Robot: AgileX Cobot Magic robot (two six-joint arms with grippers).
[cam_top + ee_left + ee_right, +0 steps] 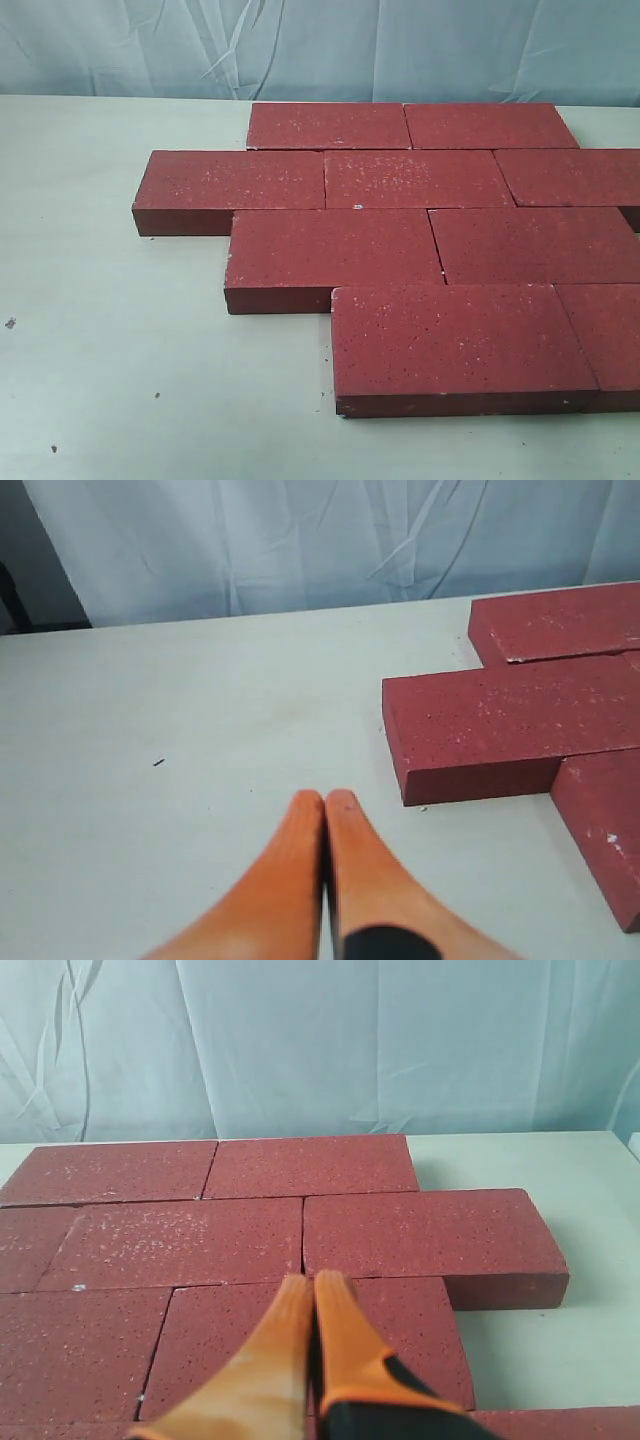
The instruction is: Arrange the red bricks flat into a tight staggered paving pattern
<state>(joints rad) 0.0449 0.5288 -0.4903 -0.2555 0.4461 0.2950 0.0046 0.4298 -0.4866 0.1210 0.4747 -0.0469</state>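
Several dark-red bricks [420, 178] lie flat on the pale table [110, 340] in four staggered rows, edge to edge, with the nearest brick [455, 345] at the front. No arm shows in the exterior view. In the left wrist view my left gripper [324, 798] is shut and empty above bare table, a little way from the end of a brick [500, 725]. In the right wrist view my right gripper [313, 1280] is shut and empty, its orange tips over the paved bricks [180, 1242] near a joint between two of them.
A pale wrinkled curtain [320, 45] hangs behind the table. Small dark specks [10, 323] dot the table on the left. The right-hand bricks run past the exterior view's right edge.
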